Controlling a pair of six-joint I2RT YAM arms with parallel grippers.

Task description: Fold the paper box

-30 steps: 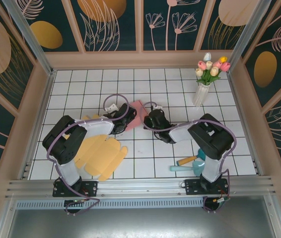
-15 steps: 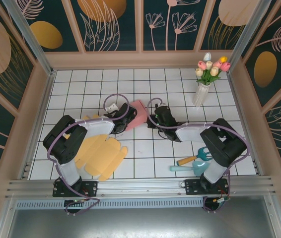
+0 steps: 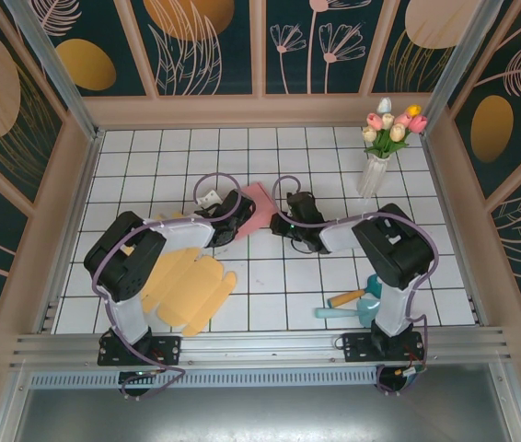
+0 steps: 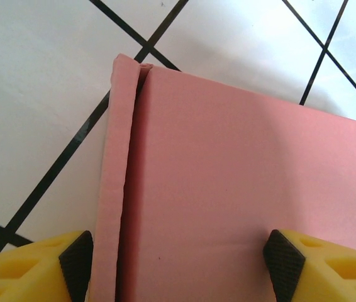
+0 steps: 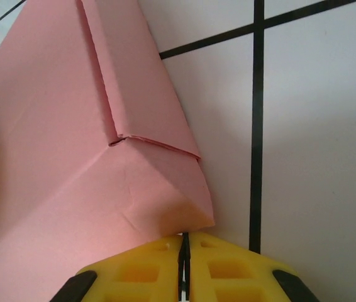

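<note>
Mid-table, the pink box [image 3: 259, 204] lies half folded, seemingly far from finished. Left gripper [image 4: 181, 255] spans it, jaws apart; right gripper [image 5: 185, 242], closed tight, sits at its corner

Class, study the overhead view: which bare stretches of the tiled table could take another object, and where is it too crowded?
Free: the far tiles along the back wall, left of the vase; also the near middle, between the yellow sheet and the hand tools. Crowded: the centre, where the left gripper and right gripper meet at the pink box.
</note>
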